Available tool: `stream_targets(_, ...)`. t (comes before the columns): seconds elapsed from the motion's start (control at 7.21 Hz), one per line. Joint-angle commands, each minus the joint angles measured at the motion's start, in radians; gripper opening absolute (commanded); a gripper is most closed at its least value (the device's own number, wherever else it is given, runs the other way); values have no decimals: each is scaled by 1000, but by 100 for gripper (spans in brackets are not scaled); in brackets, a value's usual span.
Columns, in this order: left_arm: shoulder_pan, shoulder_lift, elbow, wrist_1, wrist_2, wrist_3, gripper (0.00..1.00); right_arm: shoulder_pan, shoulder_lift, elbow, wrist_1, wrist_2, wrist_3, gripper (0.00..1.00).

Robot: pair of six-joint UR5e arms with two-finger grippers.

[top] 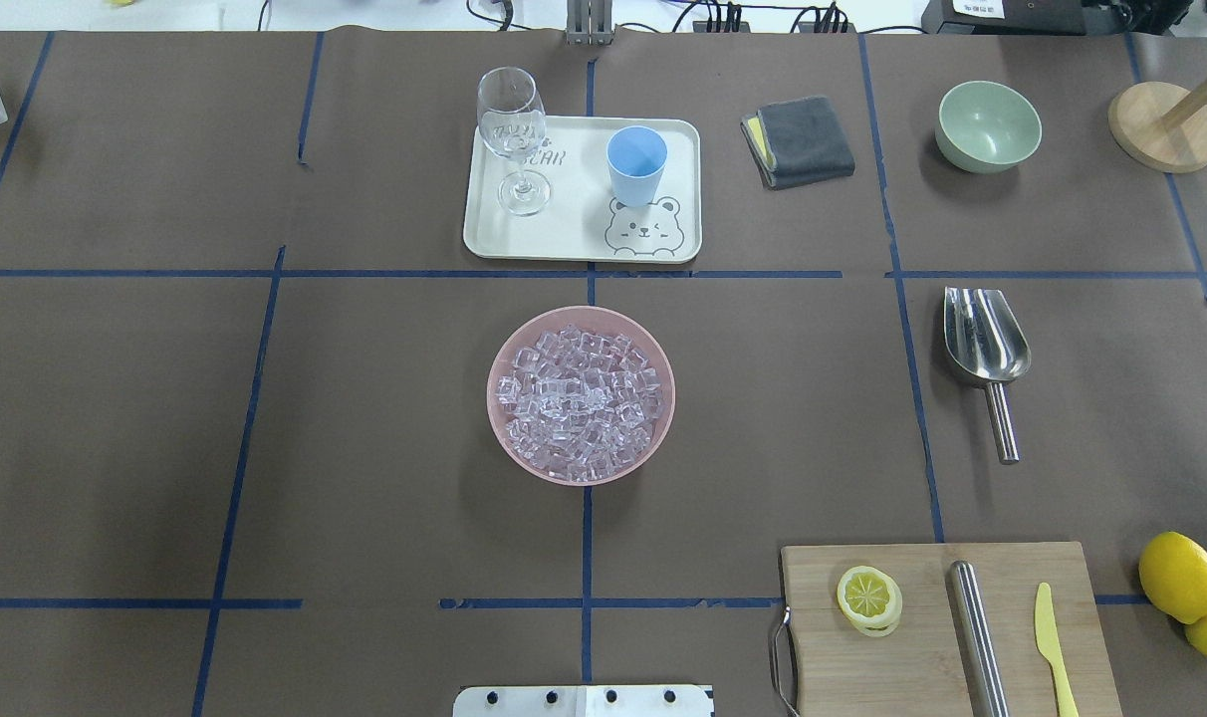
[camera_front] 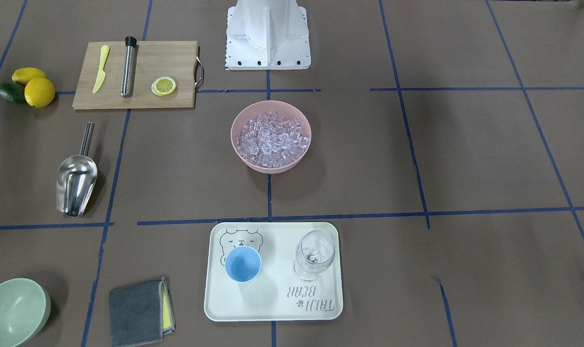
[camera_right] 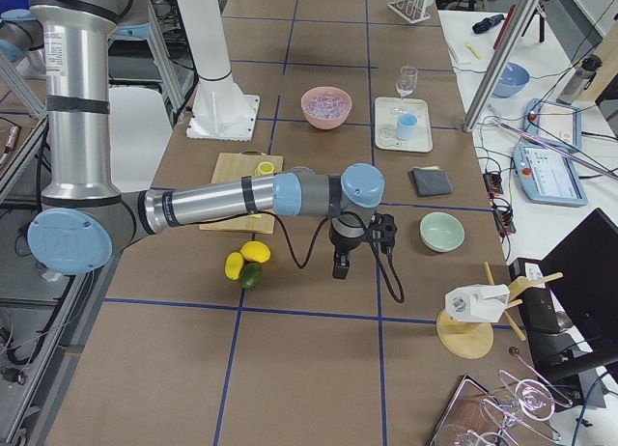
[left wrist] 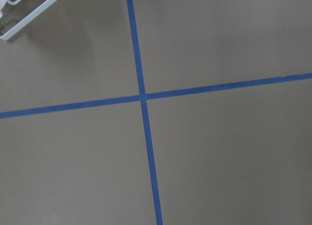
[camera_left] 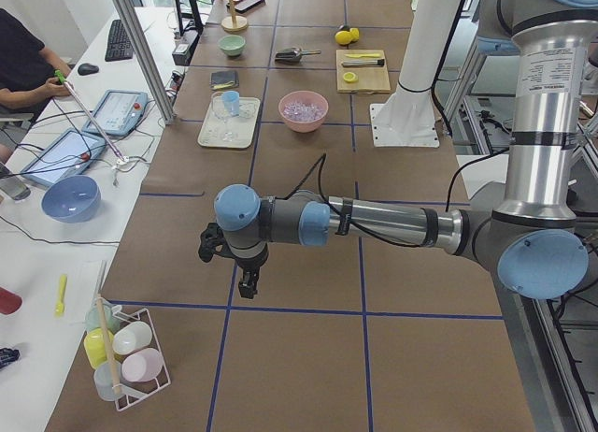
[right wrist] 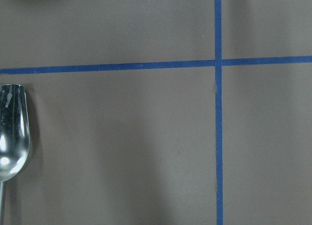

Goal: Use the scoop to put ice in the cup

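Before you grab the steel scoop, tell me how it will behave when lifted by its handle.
The steel scoop looks rigid, so it likely won't flex. Its thin handle is shiny and smooth, so a grip may slip or let it twist. The wide trough probably outweighs the handle, so it may droop if held near the end.

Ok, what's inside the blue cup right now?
Nothing: the cup shows a bare blue inside, floor included. The ice is heaped in the pink bowl; cubes beneath the top layer are covered.
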Motion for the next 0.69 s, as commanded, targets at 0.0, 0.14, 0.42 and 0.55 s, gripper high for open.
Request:
stream_targets(0.0, -2, -8, -21, -23, 11, 6, 100, -18, -3, -21, 1, -18, 1, 100)
stream_targets(0.14, 1, -6, -30, -38, 11, -2, 100, -18, 0, -21, 1, -16, 6, 100)
stream_targets(0.42, 2, 6, -46, -39, 12, 2, 100, -21, 9, -19, 2, -16, 4, 100)
stream_targets(0.55, 2, 6, -73, -36, 11, 4, 100, -21, 12, -16, 10, -15, 6, 100)
